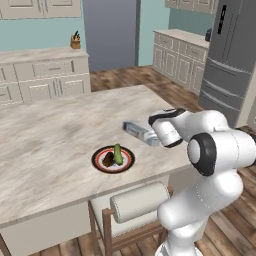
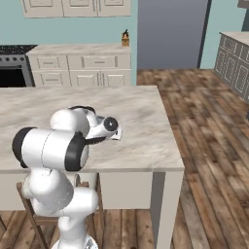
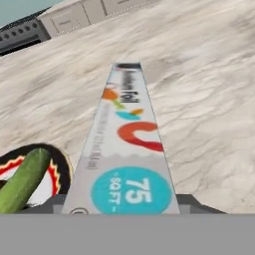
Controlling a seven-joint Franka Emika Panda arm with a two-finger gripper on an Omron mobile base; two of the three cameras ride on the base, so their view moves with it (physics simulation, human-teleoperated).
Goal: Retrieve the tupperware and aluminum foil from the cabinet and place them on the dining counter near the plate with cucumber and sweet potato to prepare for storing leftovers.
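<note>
At the counter [image 1: 55, 135], the foil [image 1: 140, 132] is held just above the marbled top, just right of the plate [image 1: 113, 159] and close to it but not touching as far as I can see. The plate's got the cucumber [image 1: 118, 153] and the sweet potato [image 1: 108, 159] sitting on it side by side. In the hand view the foil [image 3: 127, 144] runs straight away from the camera, its teal end nearest and the dark end far off, with the gripper [image 3: 124, 206] right at that near end. The finger tips sit on either side of the box, snug against it, so it looks clamped on the foil. The cucumber [image 3: 22, 180] and plate rim [image 3: 62, 167] show just beside the box.
</note>
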